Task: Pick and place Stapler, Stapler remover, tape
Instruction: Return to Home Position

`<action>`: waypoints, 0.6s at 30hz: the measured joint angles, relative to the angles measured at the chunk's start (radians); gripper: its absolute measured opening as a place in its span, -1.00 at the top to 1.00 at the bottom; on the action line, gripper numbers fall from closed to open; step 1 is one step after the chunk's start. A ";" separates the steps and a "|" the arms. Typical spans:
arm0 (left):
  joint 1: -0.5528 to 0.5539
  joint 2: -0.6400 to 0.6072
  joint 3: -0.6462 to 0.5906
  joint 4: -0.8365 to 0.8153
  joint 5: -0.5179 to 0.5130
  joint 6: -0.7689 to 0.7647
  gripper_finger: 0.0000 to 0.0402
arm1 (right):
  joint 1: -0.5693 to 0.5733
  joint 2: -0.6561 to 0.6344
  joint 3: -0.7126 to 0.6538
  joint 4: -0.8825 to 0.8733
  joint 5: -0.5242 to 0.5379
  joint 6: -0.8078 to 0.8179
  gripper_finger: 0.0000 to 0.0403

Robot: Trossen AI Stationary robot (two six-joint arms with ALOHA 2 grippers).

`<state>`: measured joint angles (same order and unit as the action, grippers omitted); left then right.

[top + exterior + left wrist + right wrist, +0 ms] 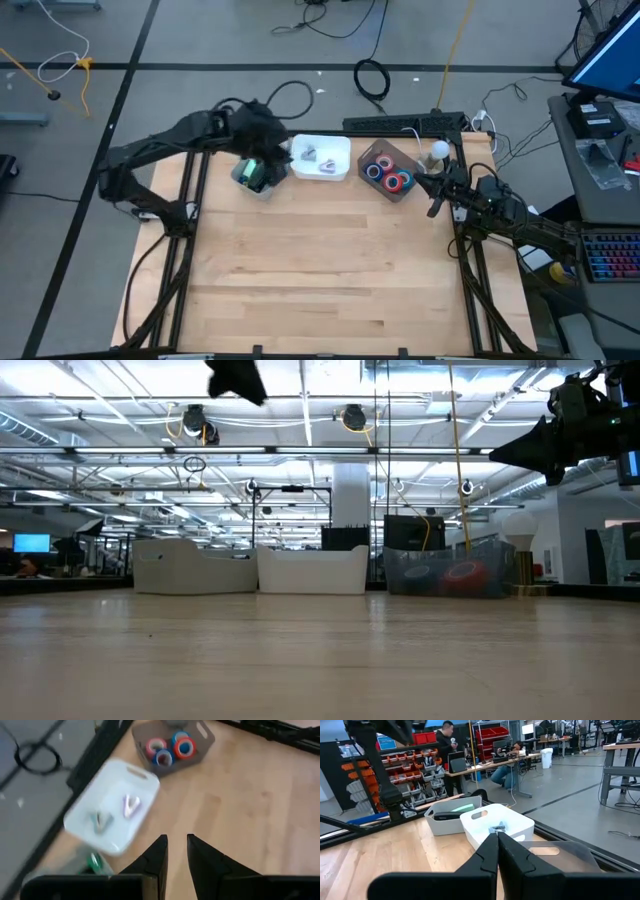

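Three bins stand in a row along the table's far edge. The left grey bin point(255, 175) holds a green stapler point(250, 172). The white bin point(112, 807) holds two staple removers point(131, 805). The dark see-through bin point(390, 172) holds red and blue tape rolls point(170, 747). My left gripper point(176, 842) hangs high above the left and white bins, slanting down, open by a narrow gap with nothing between its fingers. My right gripper point(496, 840) is shut and empty, level, at the table's right side beside the tape bin.
Bare wooden tabletop point(320, 270) spreads from the bins to the near edge. A black bar point(400, 123) and a white ball-shaped object point(438, 150) sit at the far right corner. People work at benches in the room beyond point(447, 750).
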<state>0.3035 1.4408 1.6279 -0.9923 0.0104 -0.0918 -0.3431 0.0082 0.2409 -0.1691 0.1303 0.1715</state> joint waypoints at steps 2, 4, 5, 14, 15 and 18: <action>-0.011 -0.040 0.000 -0.065 0.000 -0.068 0.64 | 0.000 0.000 0.000 0.000 0.000 0.000 1.00; -0.026 -0.080 0.000 -0.111 -0.001 -0.126 0.64 | 0.000 0.000 0.000 0.000 0.000 0.000 1.00; -0.035 -0.100 0.000 -0.135 -0.002 -0.137 0.64 | 0.000 0.000 0.000 0.000 0.000 0.000 1.00; -0.180 -0.276 -0.093 -0.084 -0.001 -0.060 0.64 | 0.000 0.000 0.000 0.000 0.000 0.000 1.00; -0.196 -0.301 -0.122 -0.060 -0.002 -0.060 0.64 | 0.000 0.000 0.000 0.000 0.000 0.000 1.00; -0.247 -0.377 -0.233 0.044 -0.016 -0.062 0.64 | 0.000 0.000 0.000 0.000 0.000 0.000 1.00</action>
<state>0.0569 1.0642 1.3947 -0.9484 -0.0056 -0.1537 -0.3431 0.0082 0.2409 -0.1688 0.1303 0.1715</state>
